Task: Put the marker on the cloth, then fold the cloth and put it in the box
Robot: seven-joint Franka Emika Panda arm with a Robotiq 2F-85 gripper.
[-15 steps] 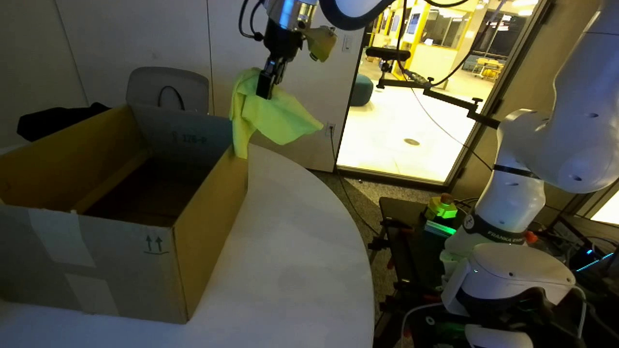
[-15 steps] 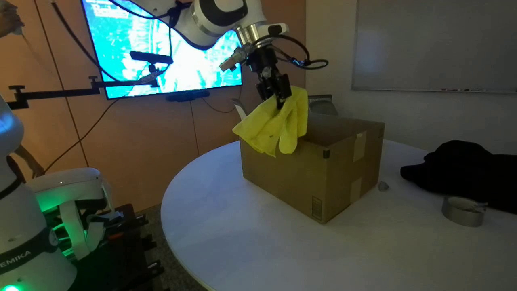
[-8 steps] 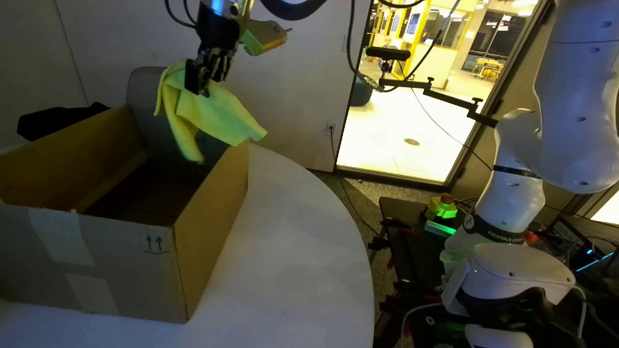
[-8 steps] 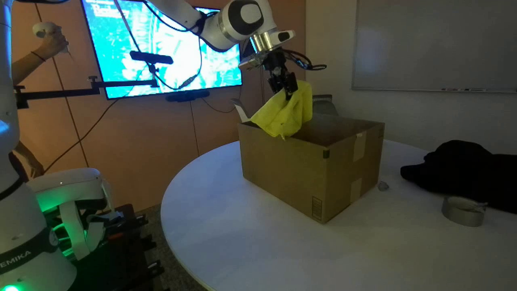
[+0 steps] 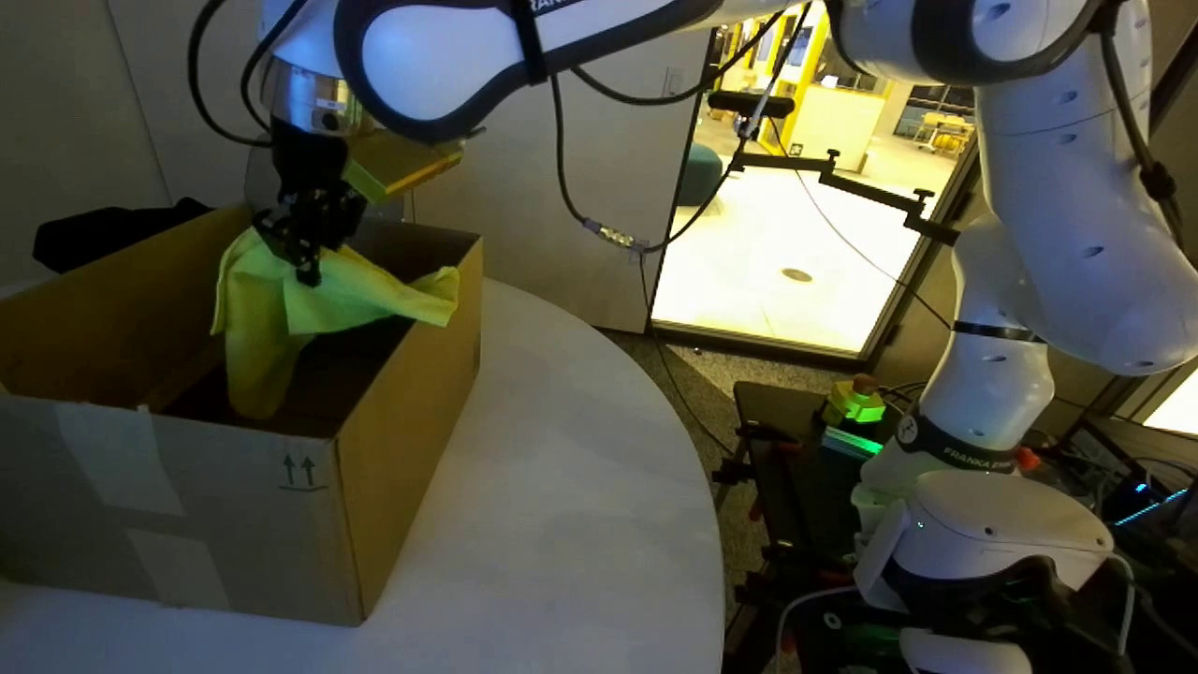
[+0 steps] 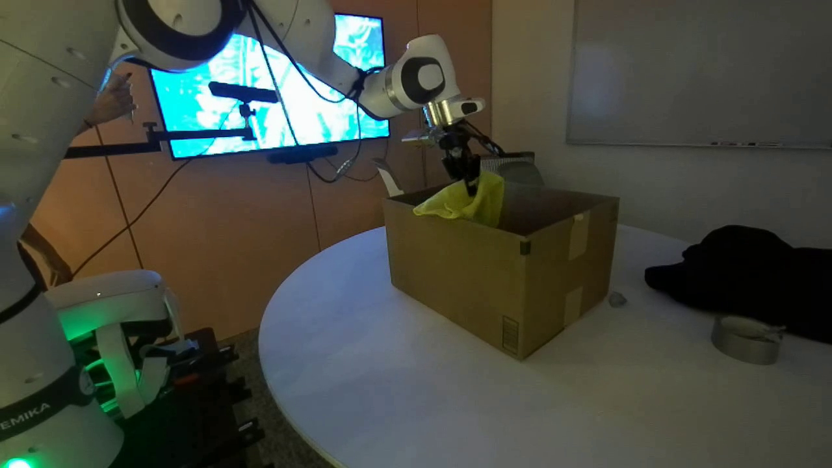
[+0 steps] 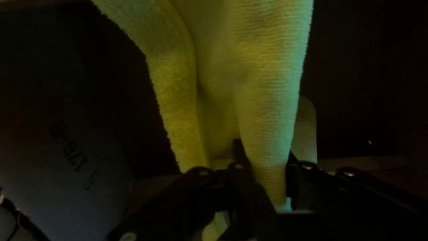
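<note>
One yellow-green cloth [image 5: 337, 301]: bunched and hanging over the open box, a long fold dropping below the rim inside, a corner reaching toward the wall nearest the robot's base.
Robotiq gripper [image 5: 307, 270]: starting to open, gathered fabric still between its fingers; the wrist view shows it running out from the grip.
Cardboard box [image 6: 455, 279]: upright on the white round table [image 6: 403, 390], open at the top, too dark inside to tell what lies on its floor.
Marker: not seen in any view; it may be wrapped in the bundle, but I cannot tell.
Step in hand: judged to be the last, lowering the cloth into the box; the bundle looks loosely gathered, not neatly folded.
Corner at the rim: in an exterior view it sits right at the wall's top edge; touching or just clear, I cannot say.
Snag risk: letting go here could leave that corner draped over the rim.
Spill risk: if the marker is in the bundle, a loose fold could open and let it slide out.
Cling risk: soft fabric may catch on the fingers, so a hasty lift could drag it back up.
Knock risk: descending too near the wall could shove the carton.
</note>
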